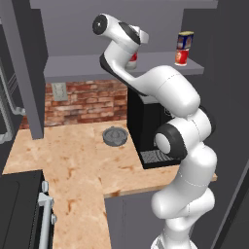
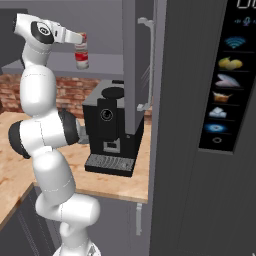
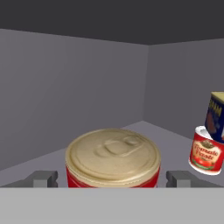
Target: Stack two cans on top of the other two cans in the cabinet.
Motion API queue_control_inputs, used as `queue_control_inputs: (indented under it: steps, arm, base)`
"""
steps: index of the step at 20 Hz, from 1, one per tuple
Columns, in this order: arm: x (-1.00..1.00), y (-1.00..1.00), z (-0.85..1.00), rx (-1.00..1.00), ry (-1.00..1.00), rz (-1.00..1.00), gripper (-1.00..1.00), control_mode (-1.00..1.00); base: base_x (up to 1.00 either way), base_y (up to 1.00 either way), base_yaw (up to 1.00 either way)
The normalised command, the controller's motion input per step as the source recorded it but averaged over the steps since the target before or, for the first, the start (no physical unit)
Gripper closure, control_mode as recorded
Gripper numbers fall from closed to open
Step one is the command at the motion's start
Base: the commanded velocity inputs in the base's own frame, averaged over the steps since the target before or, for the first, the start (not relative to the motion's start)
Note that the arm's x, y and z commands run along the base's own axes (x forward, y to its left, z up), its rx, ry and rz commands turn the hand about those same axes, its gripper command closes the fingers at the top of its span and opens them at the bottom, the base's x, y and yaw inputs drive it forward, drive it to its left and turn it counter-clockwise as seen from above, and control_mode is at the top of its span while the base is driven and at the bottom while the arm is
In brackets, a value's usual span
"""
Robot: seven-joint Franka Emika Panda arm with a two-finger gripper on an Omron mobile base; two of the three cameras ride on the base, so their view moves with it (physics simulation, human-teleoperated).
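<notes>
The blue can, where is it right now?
The blue can sits on top of a red can at the right end of the cabinet shelf, above the coffee machine.

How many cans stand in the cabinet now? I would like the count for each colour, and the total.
red cans: 3 (one under the blue can, two stacked at the claw)
blue can: 1
total: 4
</notes>
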Motion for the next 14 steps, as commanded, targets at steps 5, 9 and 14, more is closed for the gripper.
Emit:
queue_control_inputs:
  steps: [5,9,14]
  arm:
    - [0.00,0.00,0.00,0.00,0.00,0.00,-1.00,-1.00]
    - [0.00,0.00,-0.01,0.00,0.00,0.00,-1.00,-1.00]
    - [0.00,0.00,-0.06,0.00,-0.01,0.00,-1.00,-1.00]
  base:
    - [0.00,0.00,0.00]
    - [0.00,0.00,0.00]
    - [0.00,0.00,0.00]
